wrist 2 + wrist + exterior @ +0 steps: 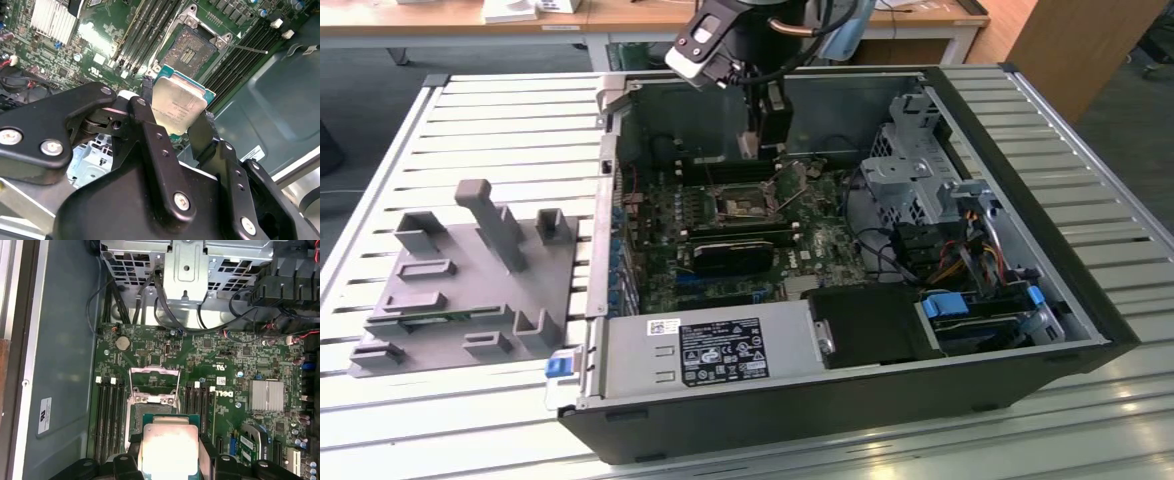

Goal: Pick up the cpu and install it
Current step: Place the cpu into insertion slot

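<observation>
In the second wrist view the jaws are clamped on two opposite edges of the cpu [177, 102]. It hangs in the air above the motherboard [100, 45], near the open socket [192, 50] and not seated.

In the first wrist view the cpu [170, 450] overlaps one edge of the socket [152, 412]. I judge that a skewed or misaligned descent could bend the contacts, and the raised metal frame [152, 372] could snag a corner. A white label [45, 415] sits on the case wall and the board carries a printed logo; I leave both unread.

In the exterior view the arm [747, 40] reaches into the open computer case [1067, 310], which lies on the slatted tabletop [494, 120]. The sticker [714, 350] on the power supply is too small to read.
</observation>
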Controlling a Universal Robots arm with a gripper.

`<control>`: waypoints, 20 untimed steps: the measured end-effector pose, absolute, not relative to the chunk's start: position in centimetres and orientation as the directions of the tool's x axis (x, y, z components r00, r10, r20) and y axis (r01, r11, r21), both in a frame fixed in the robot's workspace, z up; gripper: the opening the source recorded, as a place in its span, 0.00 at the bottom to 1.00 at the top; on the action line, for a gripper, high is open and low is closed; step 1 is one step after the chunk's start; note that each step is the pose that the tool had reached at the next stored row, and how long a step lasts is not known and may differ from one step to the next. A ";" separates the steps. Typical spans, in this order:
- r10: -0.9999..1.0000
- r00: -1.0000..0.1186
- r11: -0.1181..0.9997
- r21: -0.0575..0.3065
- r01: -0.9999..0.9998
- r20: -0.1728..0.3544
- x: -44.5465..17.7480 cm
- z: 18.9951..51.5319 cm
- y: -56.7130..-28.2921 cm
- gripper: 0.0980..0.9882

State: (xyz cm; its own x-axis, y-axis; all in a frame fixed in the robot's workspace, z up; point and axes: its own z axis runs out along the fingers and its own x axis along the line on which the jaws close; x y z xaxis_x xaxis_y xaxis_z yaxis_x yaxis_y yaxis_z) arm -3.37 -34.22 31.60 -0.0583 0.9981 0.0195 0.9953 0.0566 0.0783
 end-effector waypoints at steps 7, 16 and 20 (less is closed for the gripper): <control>0.999 -0.049 0.048 0.078 0.996 0.019 -3.4 30.8 -33.8 0.49; 0.999 -0.039 0.038 0.078 0.996 0.019 -3.4 30.4 -33.8 0.49; 0.999 -0.039 0.038 0.078 0.996 0.019 -3.4 30.3 -33.8 0.49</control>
State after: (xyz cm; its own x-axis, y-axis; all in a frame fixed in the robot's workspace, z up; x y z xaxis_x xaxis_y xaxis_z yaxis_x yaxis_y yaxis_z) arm -3.42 -33.84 30.27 -0.0393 0.9990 0.0192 0.9962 0.0377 0.0779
